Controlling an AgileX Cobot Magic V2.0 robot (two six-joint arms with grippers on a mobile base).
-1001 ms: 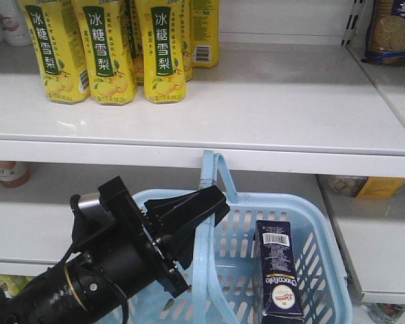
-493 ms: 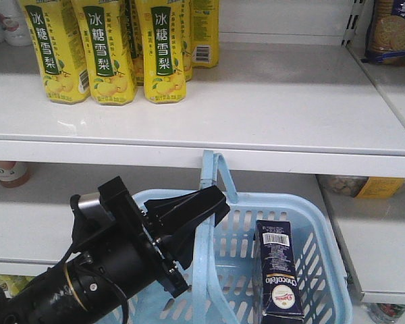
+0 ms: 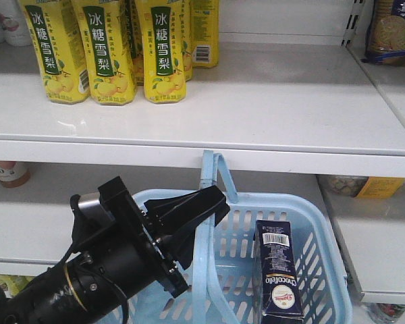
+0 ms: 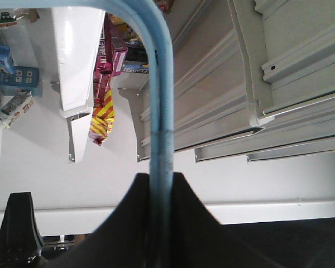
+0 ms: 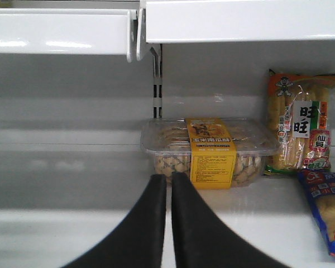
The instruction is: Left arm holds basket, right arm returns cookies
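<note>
In the front view the light blue basket (image 3: 324, 229) hangs below the white shelf edge. My left gripper (image 3: 212, 202) is shut on one of its thin loop handles (image 3: 209, 175). From the left wrist, that handle (image 4: 159, 84) runs straight down between the black fingers of the left gripper (image 4: 160, 184). The cookies (image 3: 278, 277), a dark navy box with its barcode end up, stand upright inside the basket at its right side. My right gripper (image 5: 168, 181) shows only in its own wrist view, shut with nothing between its fingers, facing a lower shelf.
Tall yellow drink bottles (image 3: 108, 50) stand at the back left of the upper shelf (image 3: 270, 101). A blue-edged biscuit pack (image 3: 391, 30) sits top right. Ahead of the right gripper are a clear tub with a yellow label (image 5: 209, 151) and snack bags (image 5: 298, 131).
</note>
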